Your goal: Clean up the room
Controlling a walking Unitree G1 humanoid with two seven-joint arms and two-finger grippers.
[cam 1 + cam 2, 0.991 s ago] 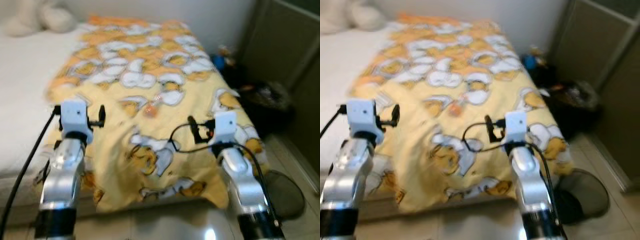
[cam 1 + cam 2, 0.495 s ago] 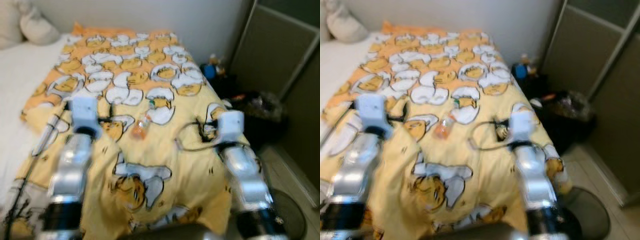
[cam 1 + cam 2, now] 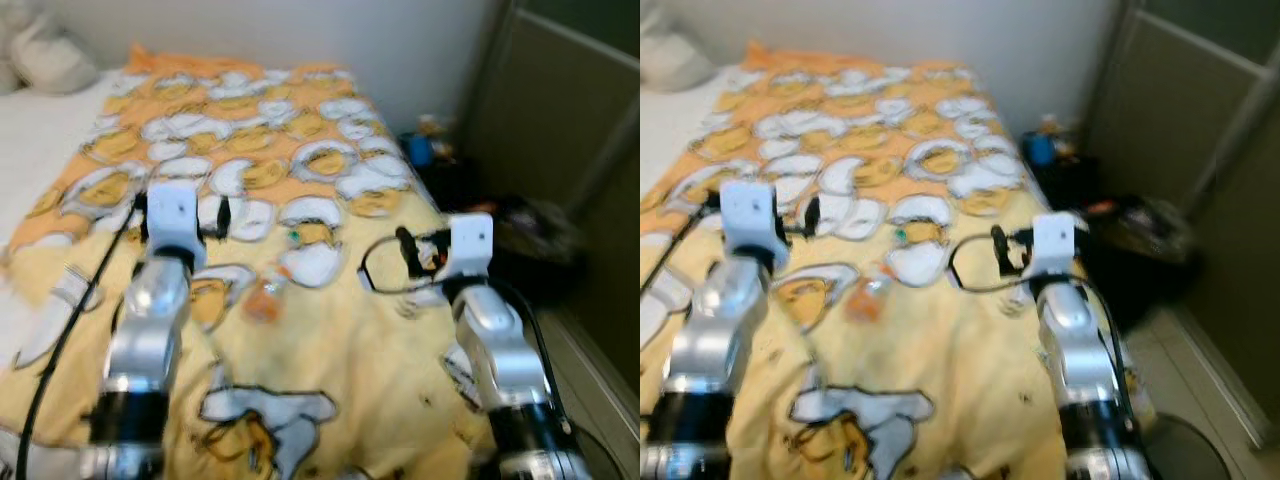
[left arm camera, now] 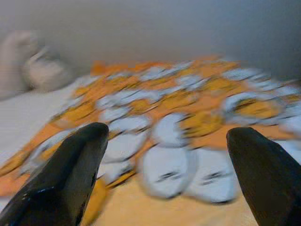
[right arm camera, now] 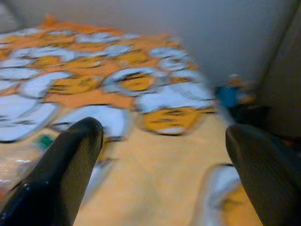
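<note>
A yellow blanket printed with white and orange egg figures covers the bed. On it lies a small clear bottle with orange contents, between my two raised arms; its green cap is at its far end. My left gripper hovers open above the blanket, to the left of the bottle and holding nothing; its wrist view shows the fingers wide apart. My right gripper is open and empty to the bottle's right. The bottle sits at the edge of the right wrist view.
White pillows and a white sheet lie at the bed's far left. Right of the bed, dark clutter and a blue object sit on the floor by a grey closet door. A wall stands behind the bed.
The camera has come closer over the bed, so the bottle now lies lower in the view, between the arms. Both grippers stay open and empty.
</note>
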